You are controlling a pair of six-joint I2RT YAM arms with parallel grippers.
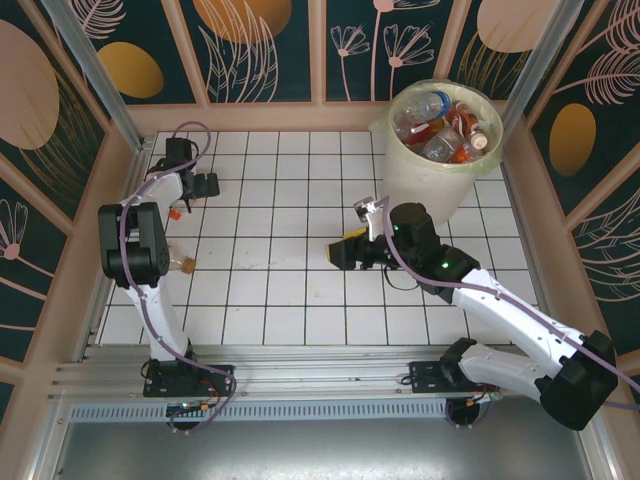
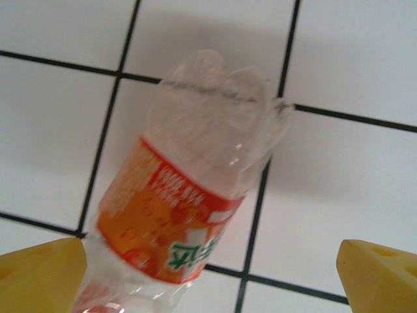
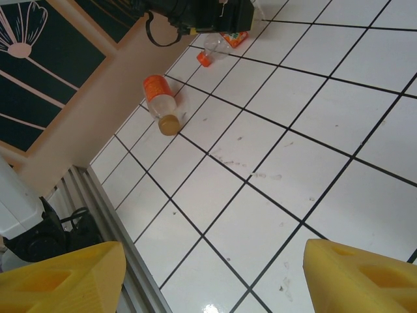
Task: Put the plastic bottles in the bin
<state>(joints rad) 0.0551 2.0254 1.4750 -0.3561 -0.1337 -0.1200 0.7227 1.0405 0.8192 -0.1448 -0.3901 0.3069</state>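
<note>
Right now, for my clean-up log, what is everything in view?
table: one, white tiles with black lines, inside patterned walls.
bin: one, cream with pale yellow-green liner, far right corner.
bottles in the bin: several, clear with red and orange, count unclear.
crushed bottle: one, clear with orange label, on the tiles between the left fingers.
second bottle: one, orange label and brown cap, on the tiles near the left edge.
left fingers: two, yellow, apart.
right fingers: two, yellow, apart, above bare tiles mid-table.
</note>
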